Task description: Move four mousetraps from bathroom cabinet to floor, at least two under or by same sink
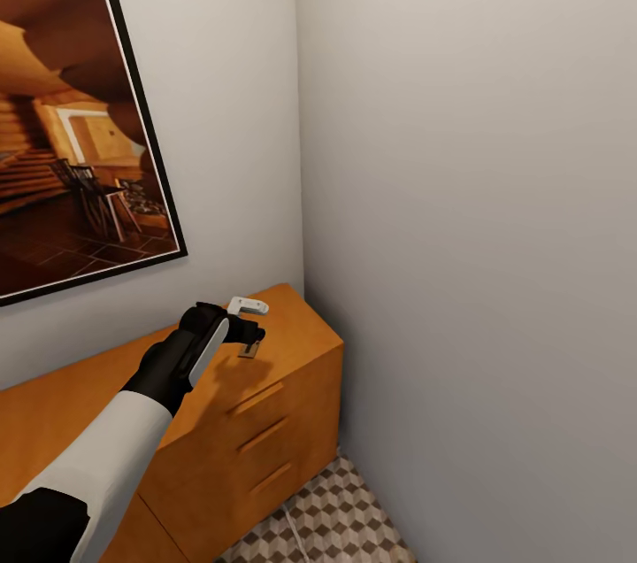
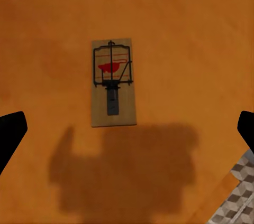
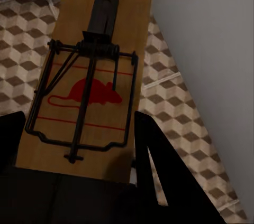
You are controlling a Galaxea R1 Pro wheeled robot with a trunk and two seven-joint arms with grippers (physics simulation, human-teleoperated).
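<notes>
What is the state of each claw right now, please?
Left claw: open, above a mousetrap on the cabinet.
Right claw: closed on another mousetrap.

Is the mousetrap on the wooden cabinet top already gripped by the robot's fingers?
No, the mousetrap lies free on the cabinet, left gripper fingers apart.

Orange-brown cabinet, tan mousetrap with red mark, brown-beige cube-patterned floor

Two mousetraps were counted: one mousetrap lying flat on the cabinet top, and a second mousetrap held above the bathroom floor. One cabinet was counted, with three drawer fronts. One framed picture was counted.
</notes>
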